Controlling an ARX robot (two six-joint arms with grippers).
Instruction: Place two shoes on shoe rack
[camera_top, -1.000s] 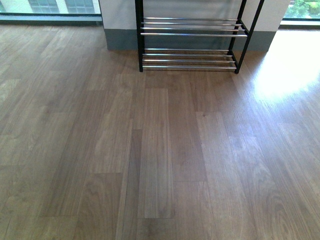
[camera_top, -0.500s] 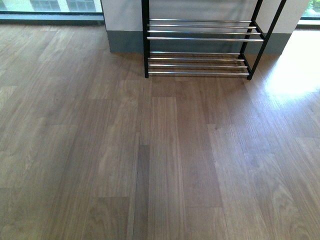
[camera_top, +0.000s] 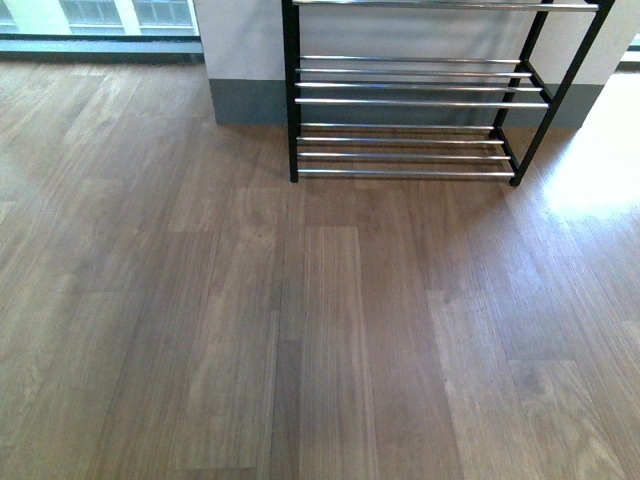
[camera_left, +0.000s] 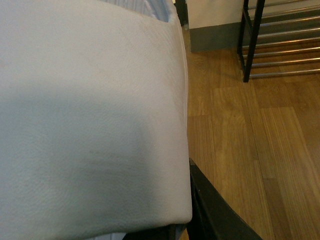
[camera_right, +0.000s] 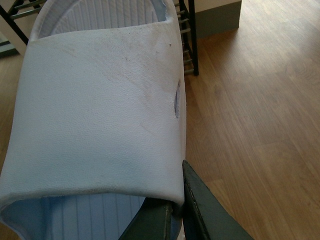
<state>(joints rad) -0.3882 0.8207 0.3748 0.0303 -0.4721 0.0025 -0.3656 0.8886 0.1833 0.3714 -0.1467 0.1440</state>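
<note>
Far end of floor, right of centre: shoe rack, standing on boards, backed against wall. Window left of wall, further back. Left wrist view: left slide close before camera, above floor, rack beyond. Right wrist view: right slide likewise, rack behind its far end.

Wood floor meets white wall, grey skirting

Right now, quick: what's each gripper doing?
Left gripper: closed on a white slide sandal, held off the floor.
Right gripper: closed on the other white slide sandal.
</note>
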